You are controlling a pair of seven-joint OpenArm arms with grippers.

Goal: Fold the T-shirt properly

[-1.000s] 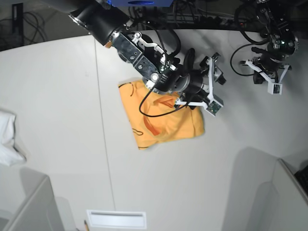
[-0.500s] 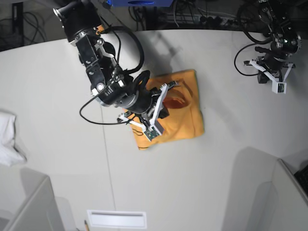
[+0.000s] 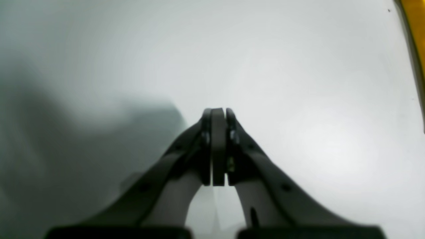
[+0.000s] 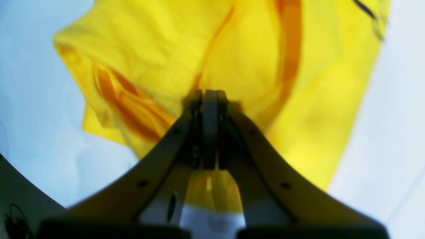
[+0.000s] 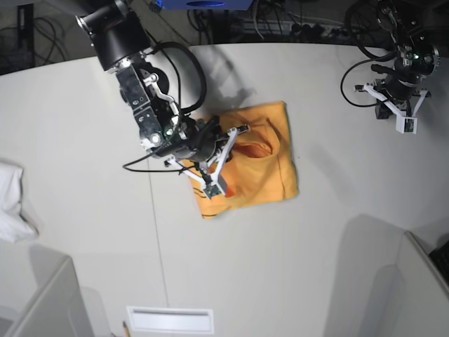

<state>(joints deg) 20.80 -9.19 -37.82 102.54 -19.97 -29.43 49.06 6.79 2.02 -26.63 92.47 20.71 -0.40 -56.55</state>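
Note:
The light-orange T-shirt (image 5: 270, 165) lies folded into a rough square in the middle of the white table (image 5: 316, 267). My right gripper (image 5: 223, 151) hovers over the shirt's left part with its jaws shut. In the right wrist view the shut fingertips (image 4: 210, 96) sit just over wrinkled cloth (image 4: 159, 56), with no cloth seen between them. A thin black mark (image 4: 363, 8) shows at the top right. My left gripper (image 5: 393, 105) is far off at the table's back right. It is shut and empty (image 3: 217, 114) above bare table, with a shirt edge (image 3: 416, 20) at the frame's corner.
A small white cloth (image 5: 10, 203) lies at the table's left edge. A white slotted tray (image 5: 168, 319) sits at the front. Grey bin walls stand at the front left (image 5: 42, 302) and front right (image 5: 407, 281). Cables (image 5: 280, 24) run along the back.
My right arm has swung from the shirt's right side across to its left side and the shirt now lies flatter and squarer. The left arm has barely moved.

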